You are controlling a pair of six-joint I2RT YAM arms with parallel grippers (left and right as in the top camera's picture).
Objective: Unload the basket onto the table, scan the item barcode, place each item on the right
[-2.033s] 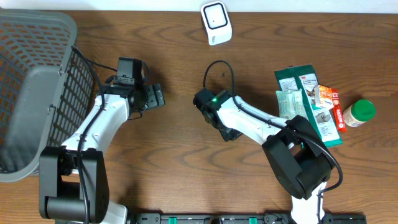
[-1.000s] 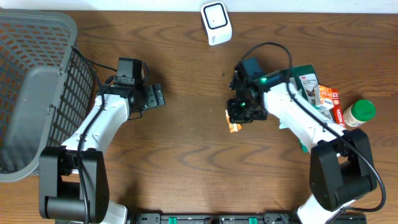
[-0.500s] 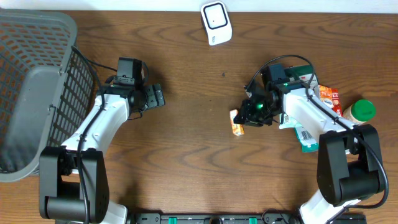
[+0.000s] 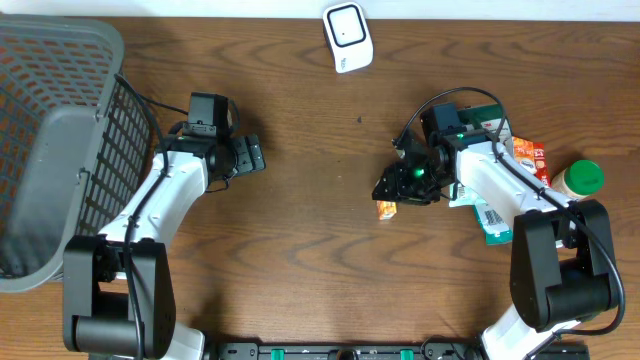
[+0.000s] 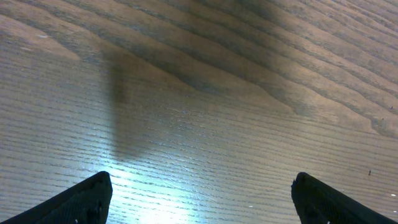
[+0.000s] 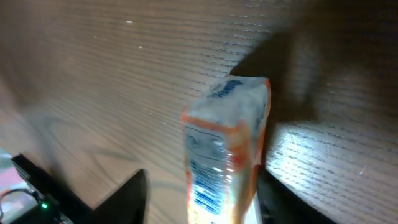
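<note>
1. Reading from the left, we meet a grey basket (image 4: pixel 45 130) at the table's (image 4: pixel 300 270) edge.
2. The left gripper (image 4: pixel 248 157) faces bare wood, jaws spread wide and empty.
3. The white scanner (image 4: pixel 346 36) lies at the far edge.
4. The orange packet (image 4: pixel 386 208) rests on the wood between the right gripper's (image 4: pixel 393 194) parted jaws; we see a gap beside one finger.
5. Other packages (image 4: pixel 500 170) lie rightmost.

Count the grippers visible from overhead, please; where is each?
2. The left gripper hangs right of the basket; the right gripper is at the small orange packet. None appears hidden.
</note>
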